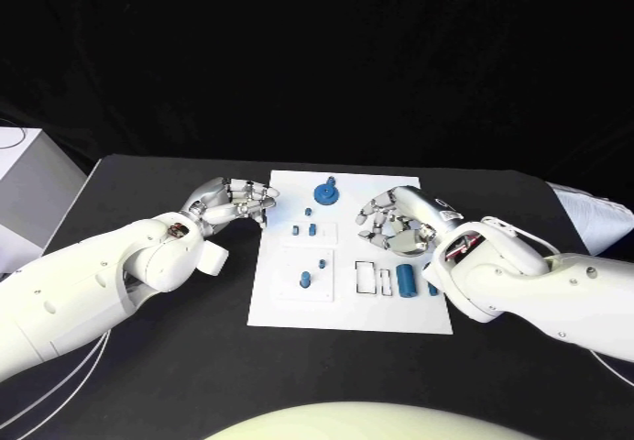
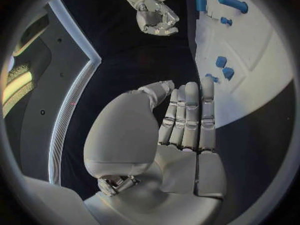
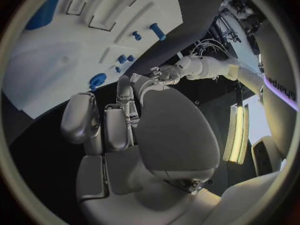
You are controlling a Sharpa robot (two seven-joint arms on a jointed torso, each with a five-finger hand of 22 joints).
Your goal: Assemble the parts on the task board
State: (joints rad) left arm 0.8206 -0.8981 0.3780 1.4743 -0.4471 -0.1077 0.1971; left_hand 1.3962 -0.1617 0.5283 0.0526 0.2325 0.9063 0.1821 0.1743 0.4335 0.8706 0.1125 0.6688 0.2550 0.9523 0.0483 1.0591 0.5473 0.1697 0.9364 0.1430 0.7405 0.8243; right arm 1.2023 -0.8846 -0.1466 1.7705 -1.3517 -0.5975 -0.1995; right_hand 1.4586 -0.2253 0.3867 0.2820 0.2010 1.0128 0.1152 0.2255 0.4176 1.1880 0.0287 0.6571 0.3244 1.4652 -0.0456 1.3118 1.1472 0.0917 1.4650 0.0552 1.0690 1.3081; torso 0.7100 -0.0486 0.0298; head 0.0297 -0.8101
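While both hover by the task board (image 1: 350, 302), left hand (image 1: 235, 202) empty, fingers loosely straight, right hand (image 1: 397, 220) empty, fingers half curled.

This looks like a robot laboratory or test room. A black table (image 1: 158, 367) stands before a black cloth backdrop (image 1: 317, 73), and on it lies a white task board (image 1: 346, 312) with small blue parts (image 1: 407, 277). Cable bundles (image 3: 215, 47) and a strip lamp (image 3: 237, 135) stand around.
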